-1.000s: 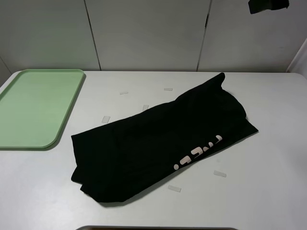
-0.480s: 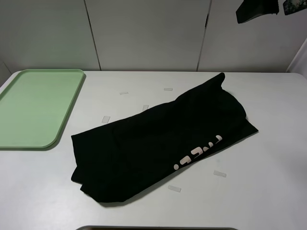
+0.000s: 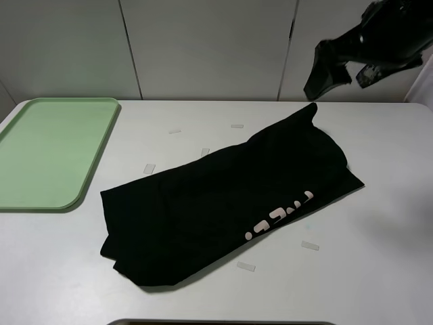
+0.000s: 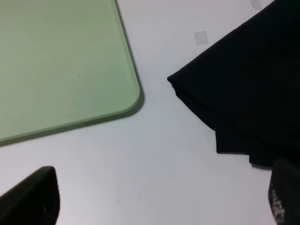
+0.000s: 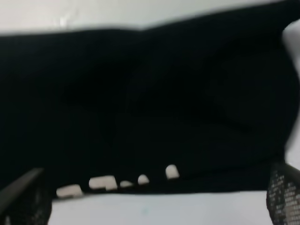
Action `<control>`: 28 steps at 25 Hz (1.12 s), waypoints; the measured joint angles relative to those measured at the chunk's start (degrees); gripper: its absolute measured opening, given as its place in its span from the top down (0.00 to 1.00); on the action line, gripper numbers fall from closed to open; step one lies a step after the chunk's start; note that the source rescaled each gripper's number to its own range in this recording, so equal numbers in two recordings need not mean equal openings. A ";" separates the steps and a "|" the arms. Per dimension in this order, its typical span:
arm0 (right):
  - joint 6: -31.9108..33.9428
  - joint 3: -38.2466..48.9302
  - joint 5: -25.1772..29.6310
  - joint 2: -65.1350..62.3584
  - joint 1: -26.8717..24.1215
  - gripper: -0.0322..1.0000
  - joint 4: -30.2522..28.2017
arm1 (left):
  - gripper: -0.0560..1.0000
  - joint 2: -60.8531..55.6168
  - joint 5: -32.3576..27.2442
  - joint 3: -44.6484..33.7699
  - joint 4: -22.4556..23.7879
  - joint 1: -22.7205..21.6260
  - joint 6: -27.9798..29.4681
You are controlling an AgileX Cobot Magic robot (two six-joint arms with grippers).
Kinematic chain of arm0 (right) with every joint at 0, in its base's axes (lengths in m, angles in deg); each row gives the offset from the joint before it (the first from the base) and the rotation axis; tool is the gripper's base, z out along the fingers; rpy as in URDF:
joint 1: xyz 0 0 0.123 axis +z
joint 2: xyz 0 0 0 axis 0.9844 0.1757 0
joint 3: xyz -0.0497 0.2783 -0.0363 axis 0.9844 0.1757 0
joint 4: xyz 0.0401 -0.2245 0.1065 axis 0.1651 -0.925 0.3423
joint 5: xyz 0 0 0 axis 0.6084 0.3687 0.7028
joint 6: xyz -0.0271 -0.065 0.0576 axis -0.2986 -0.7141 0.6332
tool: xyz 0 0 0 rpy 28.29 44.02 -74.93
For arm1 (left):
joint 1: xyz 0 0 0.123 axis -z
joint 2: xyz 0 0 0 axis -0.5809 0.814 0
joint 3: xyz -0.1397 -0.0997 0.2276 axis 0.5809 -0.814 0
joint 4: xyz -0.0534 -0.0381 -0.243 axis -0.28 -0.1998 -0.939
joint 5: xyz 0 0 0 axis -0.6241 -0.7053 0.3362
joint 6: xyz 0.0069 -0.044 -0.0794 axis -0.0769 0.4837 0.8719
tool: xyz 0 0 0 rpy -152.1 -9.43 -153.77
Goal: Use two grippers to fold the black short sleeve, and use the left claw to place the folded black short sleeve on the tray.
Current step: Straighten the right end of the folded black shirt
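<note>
While both claws are hanging clear of the cloth, the black short sleeve (image 3: 223,203) is lying on the smooth white table (image 3: 379,284) as a soft, matte, loosely folded band with rumpled edges, and one row of pale block letters (image 3: 277,217) is running along one side. The right gripper (image 3: 316,84), a hard black claw on a jointed arm, is hovering in the air near the shirt's far corner; its jaws are standing wide apart and gripping nothing. In its wrist view its two textured fingertips (image 5: 281,197) are framing the shirt beneath them without touching it. The left gripper (image 4: 157,204) is likewise gaping wide and empty over the table, with a thick layered corner of the shirt to one side of it and the rounded corner of the tray (image 4: 56,61) to the other, neither touched. One tray is sitting well apart from the right gripper: a pale green plastic rectangle with a low raised rim and a faint sheen. Six small thin pale strips (image 3: 245,267) are lying flat on the table around the single shirt.
</note>
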 joint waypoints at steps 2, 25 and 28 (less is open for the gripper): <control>-2.97 0.00 -0.14 3.89 -0.80 0.00 2.61 | 0.12 0.00 0.00 0.00 0.00 0.00 0.00; -21.22 -27.73 9.12 39.48 -19.07 0.00 10.71 | 0.12 0.00 -0.05 0.00 0.00 0.00 0.00; -22.23 -28.22 8.00 41.85 -19.52 0.00 9.94 | 0.12 0.00 -0.05 0.00 0.00 0.00 0.00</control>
